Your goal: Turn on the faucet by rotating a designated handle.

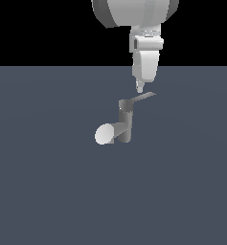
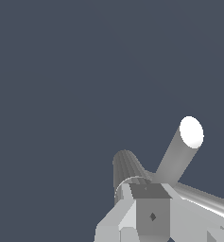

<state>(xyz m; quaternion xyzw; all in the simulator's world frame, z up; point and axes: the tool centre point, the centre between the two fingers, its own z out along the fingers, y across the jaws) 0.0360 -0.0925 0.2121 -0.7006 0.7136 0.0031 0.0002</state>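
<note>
One faucet (image 1: 124,125) on grey floor (image 1: 48,191), end effector (image 1: 140,88) just above handle (image 1: 142,98), grip state unclear

One faucet (image 1: 125,125) is standing on the grey floor (image 1: 48,182). It is carrying one handle (image 1: 142,98) and one spout (image 1: 107,133). One gripper (image 1: 140,88) is showing above it.

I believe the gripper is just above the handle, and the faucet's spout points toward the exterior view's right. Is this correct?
Not quite. In the exterior view the spout of the faucet points toward that view's left, ending in its pale round face. It is the handle that sticks out toward the right. The gripper is indeed just above the handle.
</note>
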